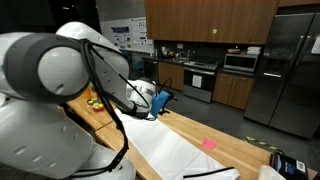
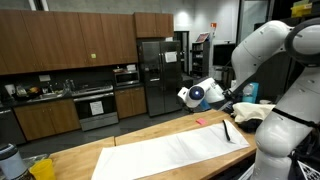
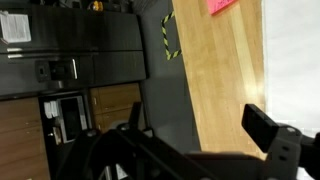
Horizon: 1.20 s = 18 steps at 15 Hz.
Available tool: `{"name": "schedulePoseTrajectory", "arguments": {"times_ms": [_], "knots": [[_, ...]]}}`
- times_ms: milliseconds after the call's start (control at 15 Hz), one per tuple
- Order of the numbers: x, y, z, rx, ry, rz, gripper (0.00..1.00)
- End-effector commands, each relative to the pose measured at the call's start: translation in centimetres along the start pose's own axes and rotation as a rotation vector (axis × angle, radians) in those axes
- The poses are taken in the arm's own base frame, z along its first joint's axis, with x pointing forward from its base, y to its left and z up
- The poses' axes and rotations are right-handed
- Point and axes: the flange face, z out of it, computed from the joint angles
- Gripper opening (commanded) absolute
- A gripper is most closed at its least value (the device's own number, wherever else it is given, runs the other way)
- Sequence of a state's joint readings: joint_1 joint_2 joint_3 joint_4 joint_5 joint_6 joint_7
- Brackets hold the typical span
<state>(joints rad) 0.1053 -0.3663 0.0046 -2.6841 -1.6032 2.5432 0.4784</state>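
My gripper (image 3: 196, 136) hangs above the wooden countertop (image 3: 215, 80), open and with nothing between its jaws. One dark finger (image 3: 268, 128) shows at the right of the wrist view. In both exterior views the gripper (image 1: 161, 98) (image 2: 196, 96) is held in the air over the counter, apart from everything on it. A pink note (image 3: 222, 5) (image 2: 197, 122) (image 1: 209, 143) lies on the wood beside a long white sheet (image 2: 170, 150) (image 1: 165, 150) (image 3: 295, 50). A black marker (image 2: 227, 131) rests on the sheet's end nearest the robot.
Kitchen cabinets, an oven (image 2: 97, 108) and a steel fridge (image 2: 158, 75) (image 1: 285, 70) stand behind the counter. A strip of yellow-black tape (image 3: 167, 38) marks the floor. A dark box (image 1: 285, 163) and a blue-white container (image 2: 10, 160) sit at the counter's ends.
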Motion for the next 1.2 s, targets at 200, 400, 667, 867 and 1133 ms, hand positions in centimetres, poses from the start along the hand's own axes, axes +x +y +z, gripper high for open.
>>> {"name": "schedulePoseTrajectory", "arguments": {"times_ms": [200, 400, 667, 867, 1133], "knots": [[-7.7, 2.7, -1.3, 0.112, -0.037, 0.393, 1.0], [-9.9, 2.8, 1.6, 0.189, -0.082, 0.539, 1.0], [-9.0, 3.1, 0.6, 0.15, -0.073, 0.462, 1.0], [-8.7, 3.0, 0.4, 0.118, -0.059, 0.434, 1.0], [-12.5, 4.3, 2.9, 0.233, -0.069, 0.637, 1.0]]}}
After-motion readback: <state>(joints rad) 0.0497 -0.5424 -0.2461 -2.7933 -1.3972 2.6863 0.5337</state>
